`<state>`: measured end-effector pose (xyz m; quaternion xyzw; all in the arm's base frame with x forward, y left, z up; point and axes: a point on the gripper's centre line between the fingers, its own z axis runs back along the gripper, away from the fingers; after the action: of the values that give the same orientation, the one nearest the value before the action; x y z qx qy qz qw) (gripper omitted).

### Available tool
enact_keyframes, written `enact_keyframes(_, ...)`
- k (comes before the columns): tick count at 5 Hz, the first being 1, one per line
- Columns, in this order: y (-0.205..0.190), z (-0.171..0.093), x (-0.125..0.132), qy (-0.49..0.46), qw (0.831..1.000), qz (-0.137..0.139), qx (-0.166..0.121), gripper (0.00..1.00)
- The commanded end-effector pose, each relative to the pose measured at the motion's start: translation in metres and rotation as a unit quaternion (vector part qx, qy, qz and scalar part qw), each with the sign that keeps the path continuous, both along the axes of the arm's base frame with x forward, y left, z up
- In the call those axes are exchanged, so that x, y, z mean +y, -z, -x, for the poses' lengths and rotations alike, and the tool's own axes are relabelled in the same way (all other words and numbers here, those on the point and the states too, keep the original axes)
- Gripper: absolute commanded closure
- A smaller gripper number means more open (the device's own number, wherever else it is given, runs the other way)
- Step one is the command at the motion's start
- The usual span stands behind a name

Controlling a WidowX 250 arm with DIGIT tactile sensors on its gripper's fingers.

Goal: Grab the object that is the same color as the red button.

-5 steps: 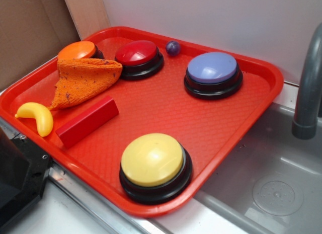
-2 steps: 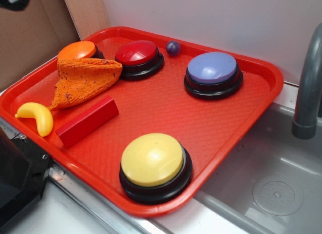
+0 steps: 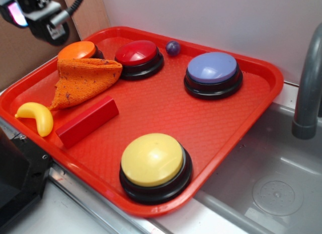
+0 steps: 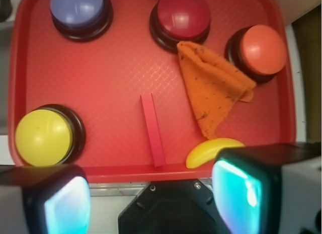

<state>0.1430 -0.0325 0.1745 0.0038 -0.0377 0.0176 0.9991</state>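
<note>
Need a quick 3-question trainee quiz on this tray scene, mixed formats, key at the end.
1. True or false: the orange cloth covers the red block.
2. Which button is nearest the red block? A) purple button B) yellow button C) red button
3. Fill in: the banana lies on the ____.

Key: 1 false, they lie side by side; 2 B; 3 tray.

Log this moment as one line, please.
phase: approach | tool: open, high above tray, empty | target: long red rectangular block, untouched, beside orange knitted cloth
</note>
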Motion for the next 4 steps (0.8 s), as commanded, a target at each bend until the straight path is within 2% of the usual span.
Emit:
enact_keyframes(1, 0.041, -0.012, -0.002, 0.024, 1.000, -0.005, 0.004, 0.00)
enact_keyframes(2, 0.064, -0.013, 0.000, 0.004, 0.999, -0.024, 0.020, 0.00)
enact_keyframes(4, 0.106, -0.016, 0.009, -0.049, 0.998, -0.047, 0.009, 0.00)
